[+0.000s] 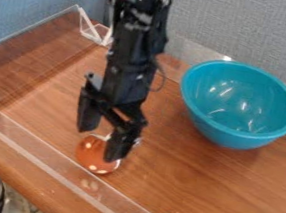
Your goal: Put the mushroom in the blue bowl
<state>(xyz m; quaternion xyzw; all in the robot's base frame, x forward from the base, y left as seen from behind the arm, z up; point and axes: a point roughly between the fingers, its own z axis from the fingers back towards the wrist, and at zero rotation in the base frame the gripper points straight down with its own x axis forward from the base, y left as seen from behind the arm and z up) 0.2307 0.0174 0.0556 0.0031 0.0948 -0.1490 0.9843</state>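
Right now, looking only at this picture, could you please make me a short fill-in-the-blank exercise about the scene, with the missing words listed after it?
1. The gripper points down over the mushroom with its fingers ____.
2. The blue bowl holds ____.
3. The mushroom lies on the ____ table, not in the bowl.
4. In the picture, the bowl stands to the ____ of the gripper.

Missing words: open; nothing; wooden; right

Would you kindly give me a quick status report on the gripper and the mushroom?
Gripper open, down over the mushroom, not closed on it. Mushroom lying on the table, outside the blue bowl. Bowl empty, path unobstructed.
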